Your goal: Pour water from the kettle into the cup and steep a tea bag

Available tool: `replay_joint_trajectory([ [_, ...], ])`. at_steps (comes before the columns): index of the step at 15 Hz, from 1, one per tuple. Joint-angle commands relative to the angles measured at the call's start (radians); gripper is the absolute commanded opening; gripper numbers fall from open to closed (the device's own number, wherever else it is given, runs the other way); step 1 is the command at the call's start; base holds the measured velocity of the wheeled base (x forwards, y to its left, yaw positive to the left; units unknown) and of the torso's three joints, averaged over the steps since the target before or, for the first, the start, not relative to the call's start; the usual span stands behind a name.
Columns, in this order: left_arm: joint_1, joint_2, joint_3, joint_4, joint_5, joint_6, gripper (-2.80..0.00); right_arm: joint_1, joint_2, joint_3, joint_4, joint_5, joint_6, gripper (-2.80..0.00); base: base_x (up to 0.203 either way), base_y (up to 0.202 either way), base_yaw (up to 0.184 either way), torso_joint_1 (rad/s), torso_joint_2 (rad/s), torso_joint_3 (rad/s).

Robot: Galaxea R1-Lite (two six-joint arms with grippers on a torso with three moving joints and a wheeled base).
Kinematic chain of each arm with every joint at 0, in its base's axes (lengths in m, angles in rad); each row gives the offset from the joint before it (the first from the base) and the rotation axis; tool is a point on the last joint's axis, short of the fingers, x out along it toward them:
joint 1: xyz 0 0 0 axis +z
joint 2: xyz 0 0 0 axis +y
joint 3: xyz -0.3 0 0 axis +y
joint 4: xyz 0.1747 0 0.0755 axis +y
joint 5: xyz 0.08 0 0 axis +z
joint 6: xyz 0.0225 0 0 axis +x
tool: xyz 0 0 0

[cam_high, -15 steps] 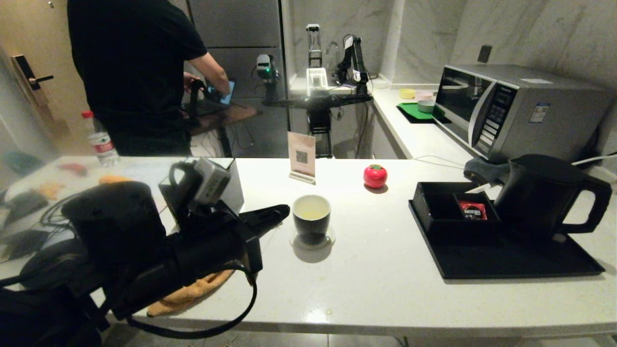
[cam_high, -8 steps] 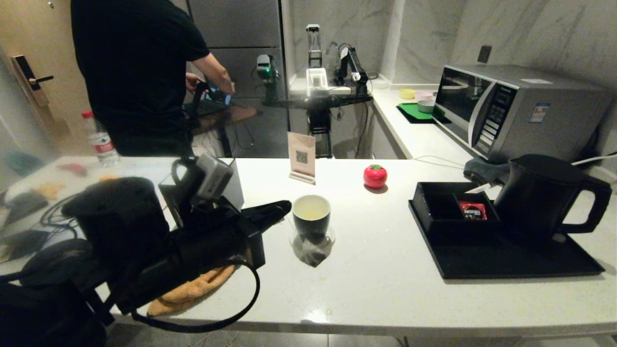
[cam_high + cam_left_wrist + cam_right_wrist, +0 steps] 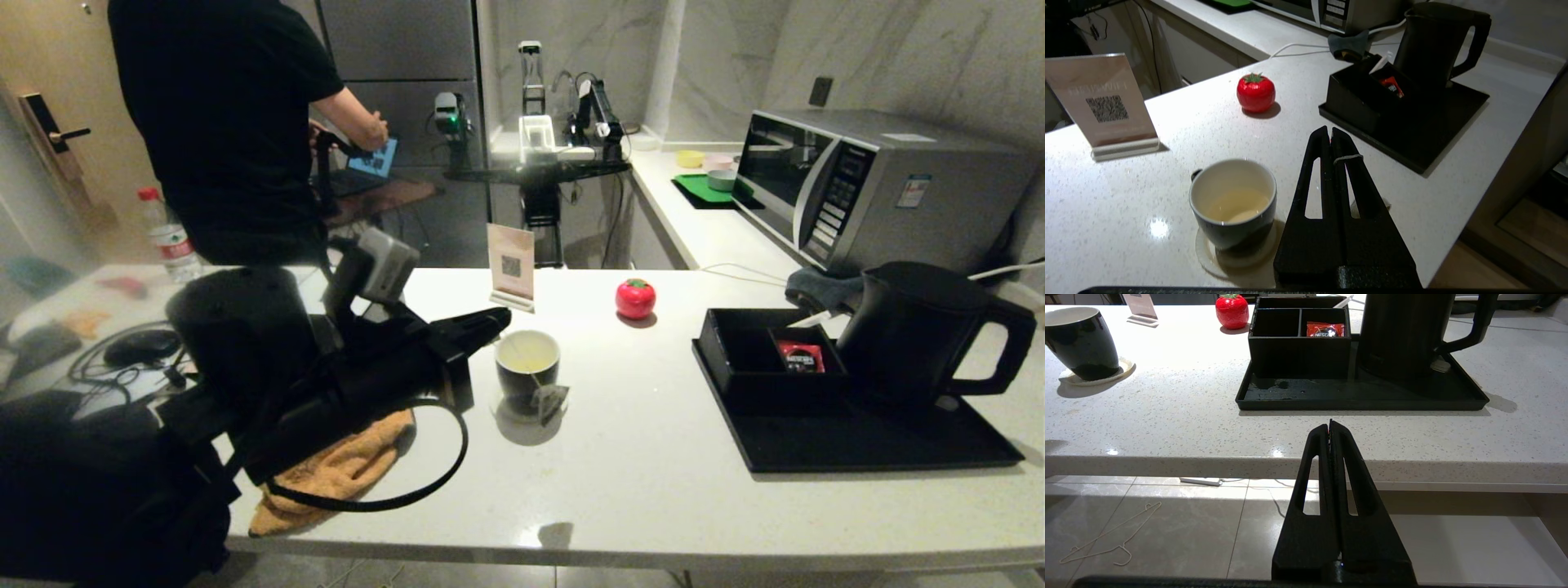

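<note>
The black cup (image 3: 527, 369) with a white inside stands on a round coaster mid-counter, and pale yellowish water (image 3: 1237, 203) lies low in it. My left gripper (image 3: 496, 321) hovers just left of the cup's rim. It is shut on the tea bag's string, which loops over one finger (image 3: 1348, 158). The tea bag (image 3: 551, 401) hangs outside the cup, in front of it, well above the counter. The black kettle (image 3: 914, 335) stands on a black tray (image 3: 857, 445) at the right. My right gripper (image 3: 1330, 426) is shut and empty, low in front of the counter's front edge.
On the tray, a black divided box (image 3: 759, 351) holds a red sachet (image 3: 802, 357). A red tomato-shaped object (image 3: 635, 298) and a QR sign (image 3: 511, 265) stand behind the cup. An orange cloth (image 3: 343, 469) lies under my left arm. A microwave (image 3: 882, 188) stands at the back right, and a person (image 3: 229, 122) at the back left.
My left arm has risen and moved right toward the cup. The tea bag still hangs in front of the cup, now higher and further right.
</note>
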Motion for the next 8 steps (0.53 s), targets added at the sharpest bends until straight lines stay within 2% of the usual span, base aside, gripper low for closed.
replay_joint_trajectory([
  [1, 0.000, 0.048, -0.048, -0.007, -0.002, -0.001, -2.80, 0.000, 0.001, 0.000, 0.000, 0.000, 0.000, -2.80, 0.000, 0.000, 0.000, 0.000, 0.00, 0.000],
  [8, 0.021, 0.199, -0.189, -0.007, 0.000, 0.000, -2.80, 0.000, 0.001, 0.000, 0.000, 0.000, 0.000, -2.80, 0.000, 0.000, 0.000, 0.000, 0.00, 0.000],
])
